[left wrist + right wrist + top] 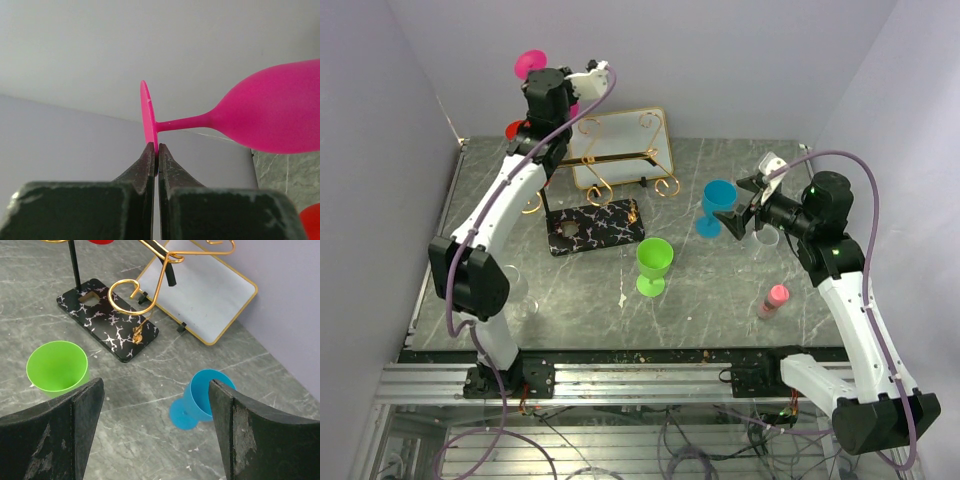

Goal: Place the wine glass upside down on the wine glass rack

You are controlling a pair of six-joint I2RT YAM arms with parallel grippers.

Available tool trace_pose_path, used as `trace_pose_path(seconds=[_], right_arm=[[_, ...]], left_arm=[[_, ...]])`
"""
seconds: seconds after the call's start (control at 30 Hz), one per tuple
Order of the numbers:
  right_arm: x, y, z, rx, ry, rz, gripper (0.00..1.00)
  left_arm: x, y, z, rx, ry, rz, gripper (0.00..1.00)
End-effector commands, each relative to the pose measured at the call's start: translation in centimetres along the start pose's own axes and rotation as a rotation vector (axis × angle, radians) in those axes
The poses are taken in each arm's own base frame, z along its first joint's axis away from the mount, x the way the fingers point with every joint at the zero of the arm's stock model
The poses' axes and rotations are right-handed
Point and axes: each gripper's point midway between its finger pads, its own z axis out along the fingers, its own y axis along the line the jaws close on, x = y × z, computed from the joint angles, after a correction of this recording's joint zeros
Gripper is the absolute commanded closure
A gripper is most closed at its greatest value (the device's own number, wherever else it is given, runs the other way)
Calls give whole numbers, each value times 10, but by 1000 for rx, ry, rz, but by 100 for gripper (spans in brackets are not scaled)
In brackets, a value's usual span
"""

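The left gripper (158, 146) is clamping the foot of one glossy magenta wine glass (270, 117), holding it upside down aloft near the one gold wine glass rack (605, 225). The right gripper (155, 385) is gaping above one blue glass (207, 390) and one green glass (56, 365).

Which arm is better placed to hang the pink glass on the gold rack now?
Left. The left pincer is shut on the foot of the pink glass, raised near the rack. The right pincer is open and empty, above the blue glass, farther from the rack.
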Motion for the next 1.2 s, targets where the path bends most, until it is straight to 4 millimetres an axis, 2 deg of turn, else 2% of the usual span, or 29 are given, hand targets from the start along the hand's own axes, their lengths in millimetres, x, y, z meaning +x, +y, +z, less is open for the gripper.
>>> trace_pose_path(seconds=[0.0,0.2,0.47,0.73,0.9,1.17], right_arm=[[-1,2,1,-24,-18,-25,15],[6,2,6,-30,2,-24,15],[15,2,11,-36,29,-19,15],[22,0,16,-34,51,-18,15],[23,1,16,-42,54,-19,15],[28,2,20,-59,70,1,15]], left_arm=[[-9,3,2,-40,-12,60,93],[-9,-30,-1,68,-25,100,93],[-11,-54,-24,205,-81,141,93],[-8,-63,-34,268,-98,172,93],[-16,-67,-48,325,-155,139,93],[-18,-75,-56,355,-176,173,92]])
